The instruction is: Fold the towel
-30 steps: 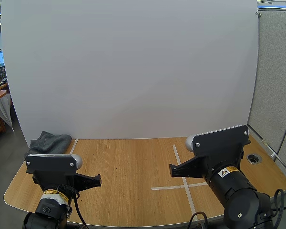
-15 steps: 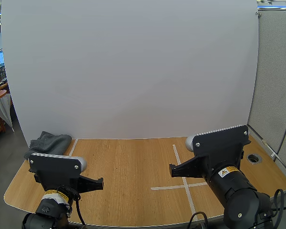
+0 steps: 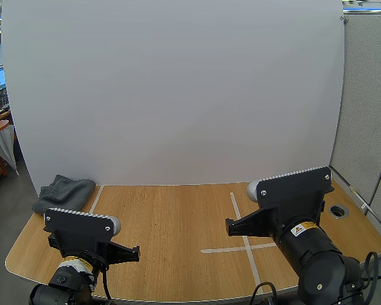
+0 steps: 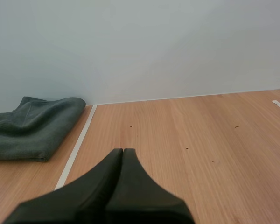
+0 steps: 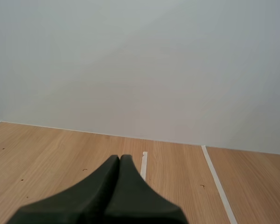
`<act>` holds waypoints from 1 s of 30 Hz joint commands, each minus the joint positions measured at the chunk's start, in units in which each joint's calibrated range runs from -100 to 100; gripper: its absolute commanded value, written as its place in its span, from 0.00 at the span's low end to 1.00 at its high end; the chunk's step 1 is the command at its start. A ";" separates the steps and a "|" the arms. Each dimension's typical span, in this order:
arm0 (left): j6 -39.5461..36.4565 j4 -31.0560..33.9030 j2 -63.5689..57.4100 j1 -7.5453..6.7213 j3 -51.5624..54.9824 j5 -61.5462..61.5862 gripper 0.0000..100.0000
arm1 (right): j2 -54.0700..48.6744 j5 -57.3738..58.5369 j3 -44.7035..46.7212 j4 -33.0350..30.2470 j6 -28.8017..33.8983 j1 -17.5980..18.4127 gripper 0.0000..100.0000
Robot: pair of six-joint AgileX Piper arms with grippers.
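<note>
Towel (image 4: 35,128), rumpled grey heap on woodgrain table (image 3: 178,216), left end effector (image 4: 122,151) and right end effector (image 5: 120,157) closed, empty

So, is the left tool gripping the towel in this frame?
No, the left tool is shut on nothing, and the towel lies apart from it on the table, across the white tape strip.

We have open tabletop (image 3: 171,216) ahead of the left gripper (image 3: 136,252) and the right gripper (image 3: 228,225), as far as the white board (image 3: 178,95), which closes off the far side. The towel (image 3: 65,192) lies heaped at the far left corner, beside the board. Tape strips (image 3: 246,238) lie flat on the wood.
</note>
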 commanded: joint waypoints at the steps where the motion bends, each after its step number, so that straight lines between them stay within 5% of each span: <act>1: 0.01 -0.90 -0.35 -0.29 0.00 -1.96 0.00 | -0.42 -0.37 0.30 -0.32 0.33 0.06 0.00; 17: 0.01 -0.90 -0.35 -0.29 0.00 -1.96 0.00 | -0.77 -0.37 0.30 -0.32 0.33 0.21 0.00; 30: 0.01 -0.90 -0.35 -0.29 0.00 -1.96 0.00 | -2.46 -4.61 1.51 -4.06 0.33 5.50 0.00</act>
